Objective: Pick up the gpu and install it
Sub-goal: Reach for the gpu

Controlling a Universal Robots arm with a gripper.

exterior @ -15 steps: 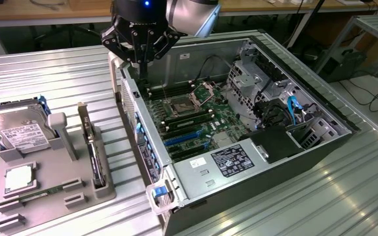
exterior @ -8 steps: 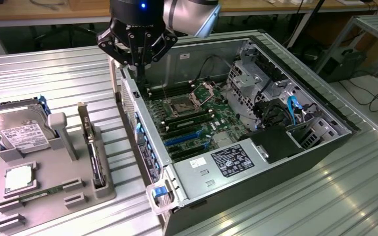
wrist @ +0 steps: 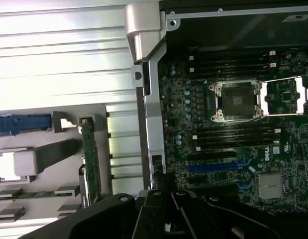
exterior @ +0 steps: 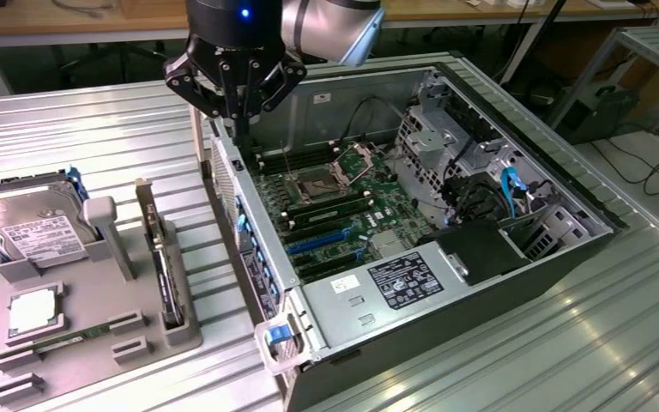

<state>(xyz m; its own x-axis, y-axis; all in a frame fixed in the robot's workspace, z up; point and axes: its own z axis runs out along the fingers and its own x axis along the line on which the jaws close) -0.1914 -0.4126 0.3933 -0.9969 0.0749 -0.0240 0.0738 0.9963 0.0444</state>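
The gpu [exterior: 165, 266] is a thin green card with a silver bracket. It stands on edge in a slot of the grey holder [exterior: 89, 365] on the exterior view's left. It also stands on edge in the wrist view as the gpu [wrist: 90, 159]. My gripper [exterior: 238, 120] hangs shut and holds nothing above the rear wall of the open computer case [exterior: 444, 343], well above and behind the gpu. Its dark fingers [wrist: 166, 209] meet over the case edge. The motherboard [exterior: 329, 202] lies exposed with blue expansion slots [exterior: 318, 245].
The grey holder also carries a silver hard drive [exterior: 38, 232], a processor [exterior: 34, 311] and a narrow RAM stick [exterior: 72, 335]. Inside the case are the power supply [exterior: 404, 279], drive cages [exterior: 456, 129] and cables. Ribbed metal tabletop [exterior: 89, 137] surrounds everything.
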